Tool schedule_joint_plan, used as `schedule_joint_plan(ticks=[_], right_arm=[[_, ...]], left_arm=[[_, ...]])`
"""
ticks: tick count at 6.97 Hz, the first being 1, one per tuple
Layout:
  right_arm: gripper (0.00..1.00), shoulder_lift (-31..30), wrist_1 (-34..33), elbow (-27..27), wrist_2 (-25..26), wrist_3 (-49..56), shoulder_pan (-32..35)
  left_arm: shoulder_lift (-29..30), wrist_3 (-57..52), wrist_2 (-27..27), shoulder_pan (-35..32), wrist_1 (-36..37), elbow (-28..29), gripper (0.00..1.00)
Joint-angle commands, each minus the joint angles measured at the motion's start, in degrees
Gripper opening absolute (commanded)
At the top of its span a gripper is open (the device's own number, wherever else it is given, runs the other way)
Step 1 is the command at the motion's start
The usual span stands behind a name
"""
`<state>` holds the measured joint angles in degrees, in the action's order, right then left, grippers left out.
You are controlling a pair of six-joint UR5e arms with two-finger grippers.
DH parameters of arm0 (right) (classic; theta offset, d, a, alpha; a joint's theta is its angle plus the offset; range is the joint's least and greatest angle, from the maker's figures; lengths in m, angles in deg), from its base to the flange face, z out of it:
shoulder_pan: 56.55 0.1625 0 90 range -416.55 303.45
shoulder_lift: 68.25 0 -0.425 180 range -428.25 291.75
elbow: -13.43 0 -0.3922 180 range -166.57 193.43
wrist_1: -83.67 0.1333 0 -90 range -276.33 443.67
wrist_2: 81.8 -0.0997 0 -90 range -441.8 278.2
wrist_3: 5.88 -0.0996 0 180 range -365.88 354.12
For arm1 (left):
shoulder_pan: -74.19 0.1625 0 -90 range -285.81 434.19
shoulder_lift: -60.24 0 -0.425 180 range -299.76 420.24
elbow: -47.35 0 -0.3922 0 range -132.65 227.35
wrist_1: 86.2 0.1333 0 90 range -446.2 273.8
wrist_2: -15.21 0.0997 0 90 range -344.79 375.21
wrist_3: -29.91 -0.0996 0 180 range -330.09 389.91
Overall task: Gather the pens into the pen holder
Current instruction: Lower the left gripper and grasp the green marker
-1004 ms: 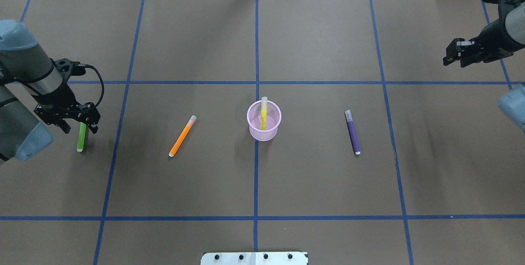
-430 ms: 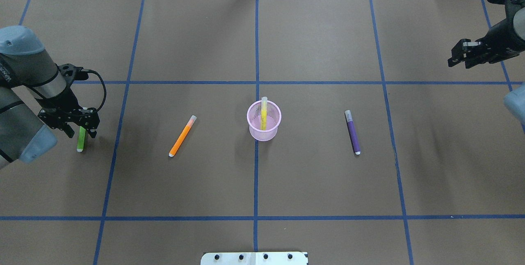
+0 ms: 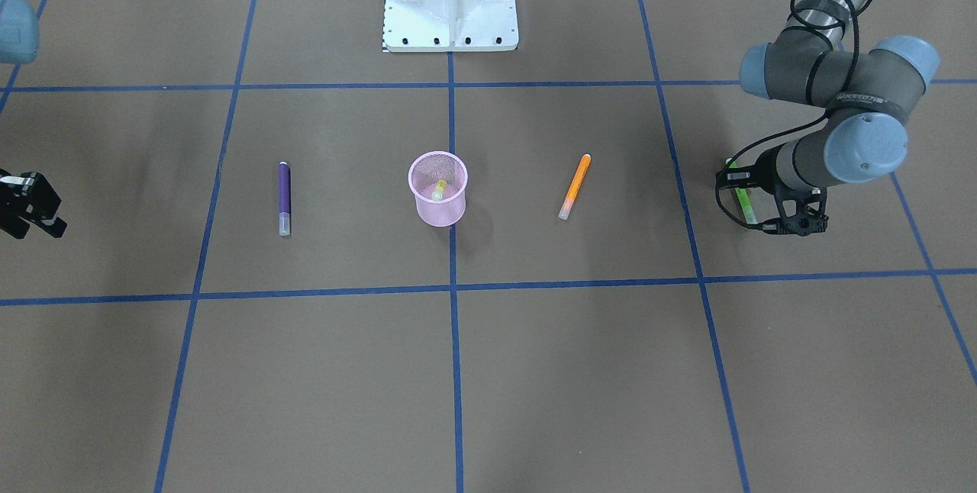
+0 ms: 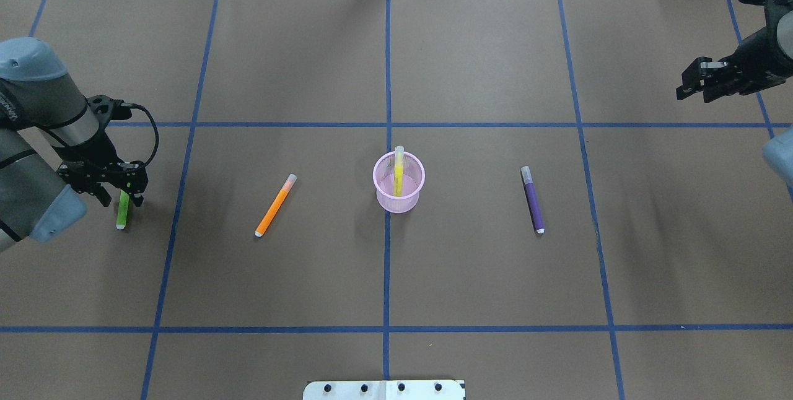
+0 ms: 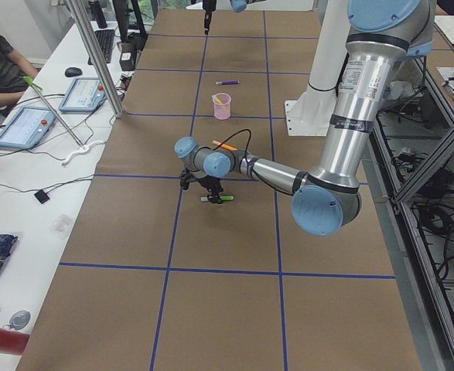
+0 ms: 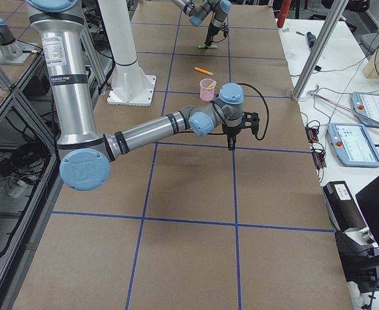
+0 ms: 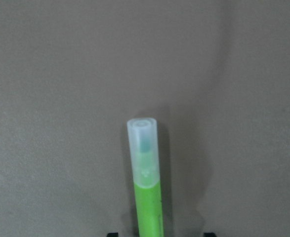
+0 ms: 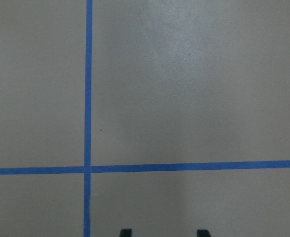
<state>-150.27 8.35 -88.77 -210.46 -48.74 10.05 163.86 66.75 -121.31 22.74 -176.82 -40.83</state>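
From my console, the table (image 4: 483, 276) is a matte brown sheet crossed by blue tape lines (image 4: 385, 264). The pen holder (image 4: 399, 200), a small round pink mesh cup, stands upright at its middle with a yellow pen (image 4: 398, 172) leaning inside. A slim orange pen (image 4: 274, 206) lies flat to its left and a purple pen (image 4: 532, 200) flat to its right, both well apart from the cup. My left claw (image 4: 122, 194) hangs low over the green pen (image 7: 148, 202). Its fingers are spread either side of the smooth barrel without touching, and the pale see-through cap points away from it. My right claw (image 4: 694, 94) is high near the far right edge, its fingers apart on nothing, bare table beneath it.
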Motion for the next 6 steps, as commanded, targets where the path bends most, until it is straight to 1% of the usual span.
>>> schedule_joint_plan(ticks=[1,3,4,5,6], right_arm=[[0.55,-0.07,0.0,-0.11,-0.01,-0.03,0.02],[0.55,-0.07,0.0,-0.02,0.08,-0.03,-0.07],[0.55,-0.07,0.0,-0.11,0.08,-0.03,0.02],[0.55,-0.07,0.0,-0.02,0.08,-0.03,0.02],[0.55,-0.07,0.0,-0.11,0.08,-0.03,-0.07]], left_arm=[[0.35,-0.01,0.02,-0.58,0.01,0.38,0.58],[0.96,-0.36,-0.06,-0.58,0.01,1.26,0.57],[0.96,-0.36,0.11,-0.58,0.01,1.43,0.53],[1.31,-0.36,0.81,-0.67,0.01,1.78,0.47],[1.32,-0.36,0.82,-0.76,-0.25,2.05,0.43]])
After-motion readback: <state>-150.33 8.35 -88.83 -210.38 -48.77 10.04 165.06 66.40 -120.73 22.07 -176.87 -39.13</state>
